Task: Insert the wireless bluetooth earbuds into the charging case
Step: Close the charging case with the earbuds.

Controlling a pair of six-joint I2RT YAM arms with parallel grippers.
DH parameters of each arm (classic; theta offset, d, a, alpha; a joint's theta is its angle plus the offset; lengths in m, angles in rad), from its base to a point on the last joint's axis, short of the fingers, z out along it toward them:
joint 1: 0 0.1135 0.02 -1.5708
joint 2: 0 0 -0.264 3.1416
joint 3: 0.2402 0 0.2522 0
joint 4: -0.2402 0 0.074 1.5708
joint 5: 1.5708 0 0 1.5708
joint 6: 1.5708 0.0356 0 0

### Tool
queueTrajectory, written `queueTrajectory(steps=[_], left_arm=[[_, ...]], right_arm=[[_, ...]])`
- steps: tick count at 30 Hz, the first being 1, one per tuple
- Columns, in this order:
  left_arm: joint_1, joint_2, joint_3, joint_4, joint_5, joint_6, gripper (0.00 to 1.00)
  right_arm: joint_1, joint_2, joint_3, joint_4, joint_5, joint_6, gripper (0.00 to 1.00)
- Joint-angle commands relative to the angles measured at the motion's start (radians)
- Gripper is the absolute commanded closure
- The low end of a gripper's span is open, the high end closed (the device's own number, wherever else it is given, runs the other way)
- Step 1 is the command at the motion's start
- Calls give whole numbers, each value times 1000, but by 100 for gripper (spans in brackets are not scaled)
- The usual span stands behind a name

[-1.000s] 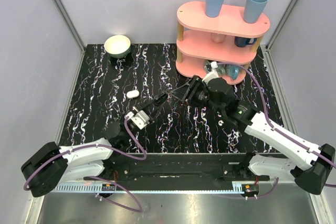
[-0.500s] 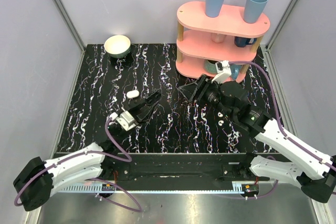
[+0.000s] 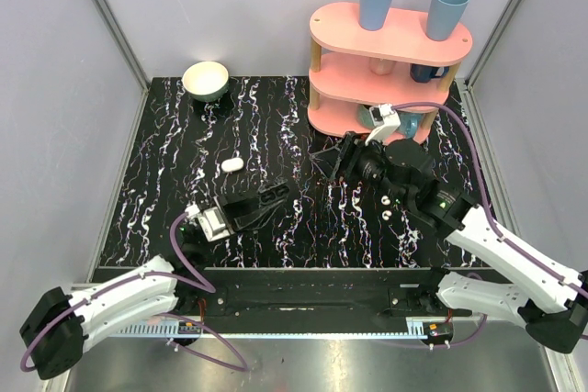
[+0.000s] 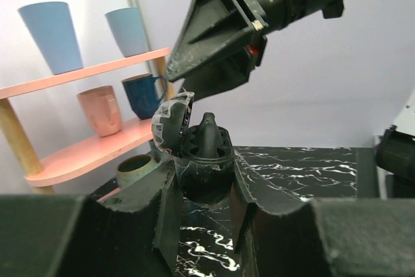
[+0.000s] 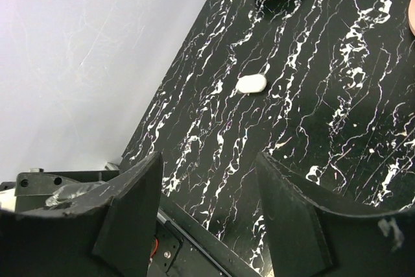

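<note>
the marble table (image 3: 165,192) holds a bowl (image 3: 205,80) at 11 o'clock, pink shelf (image 3: 327,122) at 1, case (image 3: 232,164) at 9, buds (image 3: 384,213) at 4.

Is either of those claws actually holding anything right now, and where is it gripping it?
The left gripper pinches a small dark case, lid open, by the sides of its lower body. The right gripper is open and empty.

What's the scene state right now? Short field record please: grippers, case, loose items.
left gripper: shut on dark case
dark case: lid open, dark bud-shaped piece standing in it
right gripper: open, nothing between fingers, close above the case
white oval object: lying on table, apart from both grippers
bowl: far left corner of table
pink shelf: far right, two blue cups on top
</note>
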Motion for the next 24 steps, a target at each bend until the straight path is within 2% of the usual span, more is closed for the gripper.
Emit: queueTrajectory(steps=[1, 18, 24], left_arm=[[4, 20, 3, 76, 134, -65, 100], [4, 210, 49, 277, 269, -219, 100], [4, 273, 46, 354, 245, -266, 100]], right_arm=[[5, -8, 77, 3, -55, -63, 33], [6, 174, 203, -97, -236, -133, 32], [34, 217, 266, -252, -63, -140, 35]])
